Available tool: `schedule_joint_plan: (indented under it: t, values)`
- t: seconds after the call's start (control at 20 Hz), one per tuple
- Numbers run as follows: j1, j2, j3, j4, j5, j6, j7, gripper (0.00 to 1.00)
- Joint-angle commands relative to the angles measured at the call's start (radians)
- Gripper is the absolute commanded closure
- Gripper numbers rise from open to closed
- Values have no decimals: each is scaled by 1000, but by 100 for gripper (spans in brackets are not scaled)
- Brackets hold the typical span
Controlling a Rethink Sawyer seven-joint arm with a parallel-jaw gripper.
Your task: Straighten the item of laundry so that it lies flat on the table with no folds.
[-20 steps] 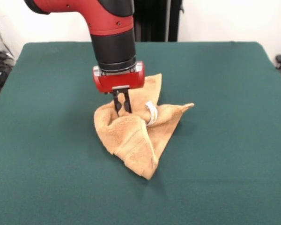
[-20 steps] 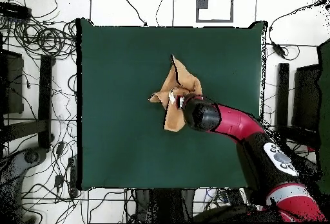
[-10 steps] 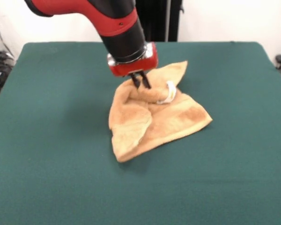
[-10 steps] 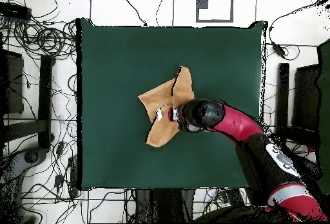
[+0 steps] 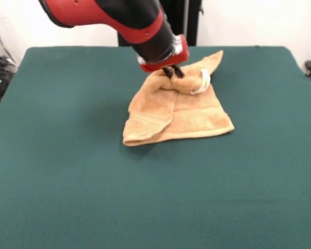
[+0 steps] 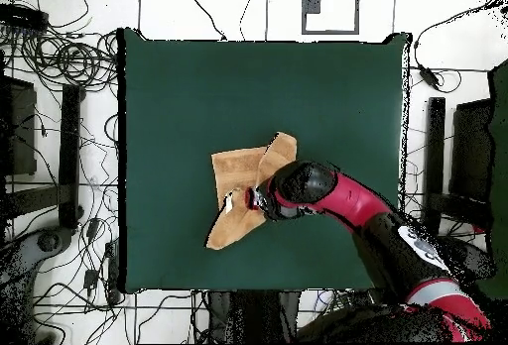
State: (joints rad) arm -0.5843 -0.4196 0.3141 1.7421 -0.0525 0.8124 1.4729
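Front view: the gripper [image 5: 173, 72], carried on the tilted red and black arm [image 5: 140, 26] that enters from the upper left, has its dark fingers drawn close together and pinched on a raised ridge of the towel [image 5: 179, 106]; the cloth rises to the fingertips in a bunched peak at the towel's far side, so that this part stands off the table [image 5: 67, 155]; just to the right of the fingers the small white tag [image 5: 203, 81] curls upward (it sits on the raised fold, not on the flat part); beyond the tag one corner of the towel points up and to the right; the near part of the towel lies spread on the green cloth, with a fold running down its left side and a woven band visible near the front edge. Overhead view: the arm [image 6: 347, 197] reaches in from the lower right and covers the gripper; the towel [image 6: 238, 177] lies near the table's middle, well apart from every edge of the table [image 6: 327, 83].
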Motion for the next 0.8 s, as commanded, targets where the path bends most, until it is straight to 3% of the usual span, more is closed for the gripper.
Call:
schedule_joint_plan:
  t: [0.05, 0.15, 0.2, 0.45, 0.8]
  values:
    - [34, 26, 97, 98, 72, 145, 87, 100]
    - [34, 23, 95, 105, 75, 147, 91, 100]
    - [36, 25, 91, 103, 83, 156, 97, 0]
    - [40, 23, 82, 100, 87, 136, 105, 0]
    - [81, 5, 43, 22, -13, -43, 76, 0]
